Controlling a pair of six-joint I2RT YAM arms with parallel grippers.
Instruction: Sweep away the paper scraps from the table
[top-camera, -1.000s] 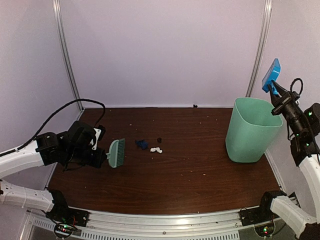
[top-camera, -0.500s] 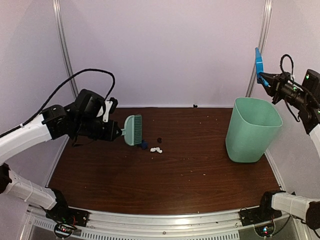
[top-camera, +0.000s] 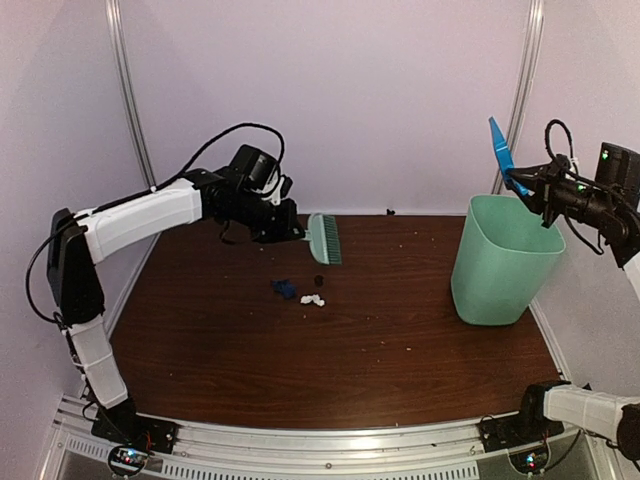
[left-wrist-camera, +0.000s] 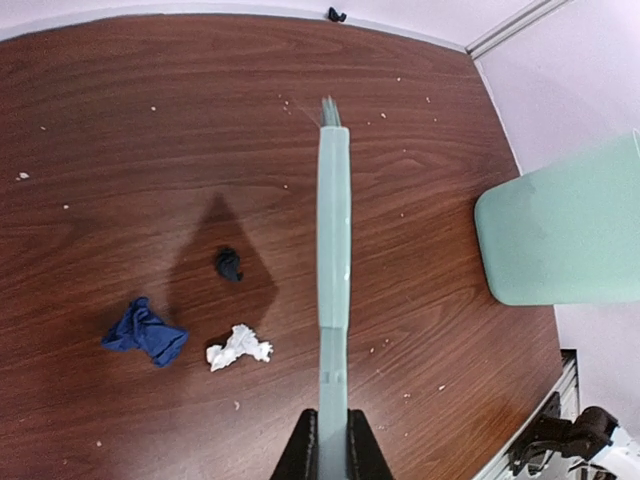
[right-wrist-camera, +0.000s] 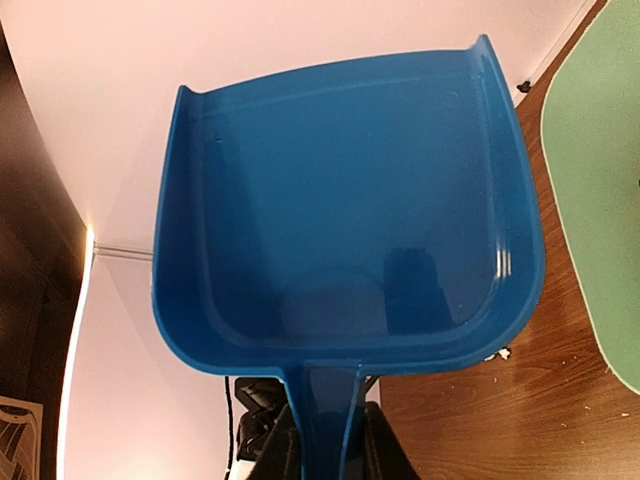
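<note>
- Litter: the paper scraps (top-camera: 301, 292) lie on the table (top-camera: 380, 365) toward its far edge.
- The left gripper (left-wrist-camera: 329, 448) clamps the brush (top-camera: 324, 238) aloft beside them, seemingly poised to sweep.
- The right gripper (right-wrist-camera: 325, 440) clenches the empty dustpan (right-wrist-camera: 345, 220) up by the bin (top-camera: 500, 265), at the right edge.

I'm driving a lab test cell: bare pale panel walls (top-camera: 330, 100) and metal posts (top-camera: 129, 110) behind the table (top-camera: 330, 370), cabled robot arms (top-camera: 140, 215) bolted at its near rail (top-camera: 330, 438).
</note>
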